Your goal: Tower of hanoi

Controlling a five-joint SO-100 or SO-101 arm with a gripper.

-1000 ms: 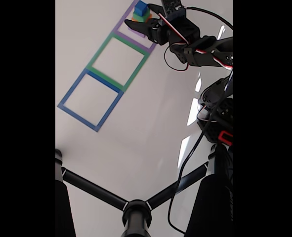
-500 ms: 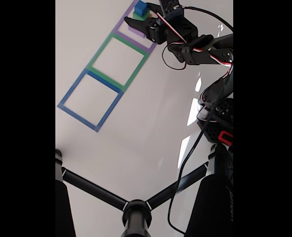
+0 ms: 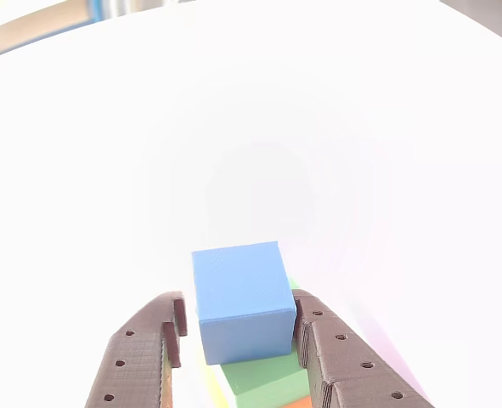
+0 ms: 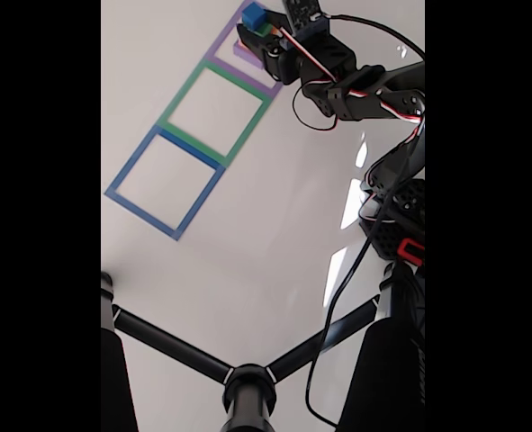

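Note:
The tower of hanoi stands stacked, with the blue block [image 3: 242, 293] on top, the green block [image 3: 263, 378] under it and a sliver of the orange block [image 3: 298, 401] below that. In the fixed view the blue block [image 4: 253, 13] sits at the top edge, inside the purple taped square. My gripper [image 3: 242, 313] is open, its brown fingers [image 3: 144, 361] on either side of the blue block. The right finger is close against the block and a narrow gap shows on the left. From the right of the fixed view the gripper [image 4: 255, 29] reaches in over the stack, hiding the lower blocks.
Taped square outlines run diagonally down the table: purple [image 4: 214, 57], green [image 4: 177, 99] and blue [image 4: 130, 166]. The arm's base and cables [image 4: 396, 216] stand at the right. A black stand with spread legs [image 4: 247, 387] crosses the bottom.
The gripper has moved up and to the left in the fixed view, its fingers closing in on the blue block on top.

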